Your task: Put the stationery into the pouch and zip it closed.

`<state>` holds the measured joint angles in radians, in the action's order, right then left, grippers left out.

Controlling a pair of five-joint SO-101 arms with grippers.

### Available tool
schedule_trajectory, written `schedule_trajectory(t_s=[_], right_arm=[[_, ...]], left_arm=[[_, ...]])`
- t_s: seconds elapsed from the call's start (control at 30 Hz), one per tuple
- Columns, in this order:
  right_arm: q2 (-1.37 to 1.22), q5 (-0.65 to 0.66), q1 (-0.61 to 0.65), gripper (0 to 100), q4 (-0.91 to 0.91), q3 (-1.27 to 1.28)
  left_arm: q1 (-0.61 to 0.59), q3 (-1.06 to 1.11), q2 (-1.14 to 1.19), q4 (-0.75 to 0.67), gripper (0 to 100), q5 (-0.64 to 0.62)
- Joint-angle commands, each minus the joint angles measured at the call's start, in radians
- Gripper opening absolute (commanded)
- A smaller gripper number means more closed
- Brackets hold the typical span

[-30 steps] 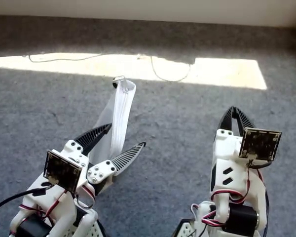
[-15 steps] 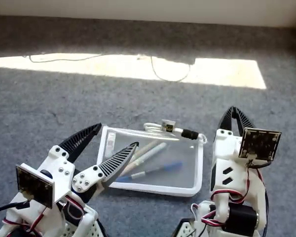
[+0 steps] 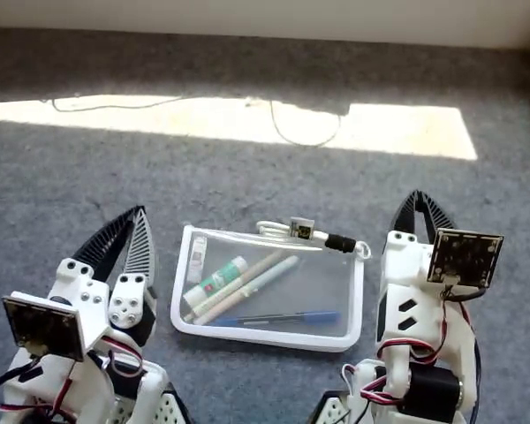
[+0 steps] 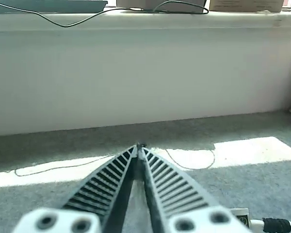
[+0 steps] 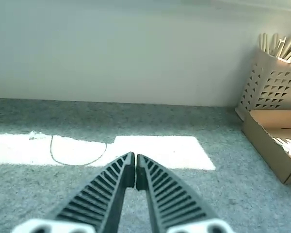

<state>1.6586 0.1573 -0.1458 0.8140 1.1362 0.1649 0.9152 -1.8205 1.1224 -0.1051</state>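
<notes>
A clear pouch [image 3: 269, 291] with a white zipper edge lies flat on the grey carpet between the two arms. Inside it I see a glue stick [image 3: 215, 280], two pale pens [image 3: 256, 276] and a blue pen [image 3: 287, 318]. The zipper pull and a black-tipped cord [image 3: 334, 239] sit at its far right corner. My left gripper [image 3: 138, 215] [image 4: 138, 148] is shut, empty, raised just left of the pouch. My right gripper [image 3: 417, 198] [image 5: 135, 158] is shut, empty, right of the pouch.
A thin cable [image 3: 305, 132] trails across a sunlit strip of carpet [image 3: 203, 119] at the far side, below a white wall. A perforated holder with sticks [image 5: 274, 73] and a cardboard box [image 5: 276, 141] stand far right.
The left gripper let go of the pouch, which dropped from hanging upright to lying flat. That gripper then drew back to the left and shut. The right arm kept still.
</notes>
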Motion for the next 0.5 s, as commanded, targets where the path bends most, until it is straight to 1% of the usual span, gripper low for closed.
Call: schedule_trajectory(t_s=[0.0, 0.13, 0.3, 0.37, 0.47], right_arm=[[0.002, -0.003, 0.005, 1.0, -0.024, -0.01], [0.004, -0.002, 0.004, 1.0, -0.024, -0.012], [0.004, -0.002, 0.002, 1.0, -0.024, -0.007], [0.004, -0.002, 0.002, 1.0, -0.022, -0.004], [0.004, -0.002, 0.002, 1.0, -0.019, -0.002]], left_arm=[[-0.044, 0.027, -0.001, -0.063, 1, -0.002], [-0.108, 0.151, -0.001, -0.167, 1, -0.002], [-0.219, 0.314, -0.001, -0.318, 1, -0.002], [-0.255, 0.358, -0.001, -0.351, 1, -0.002], [-0.283, 0.395, -0.001, -0.362, 1, -0.002]])
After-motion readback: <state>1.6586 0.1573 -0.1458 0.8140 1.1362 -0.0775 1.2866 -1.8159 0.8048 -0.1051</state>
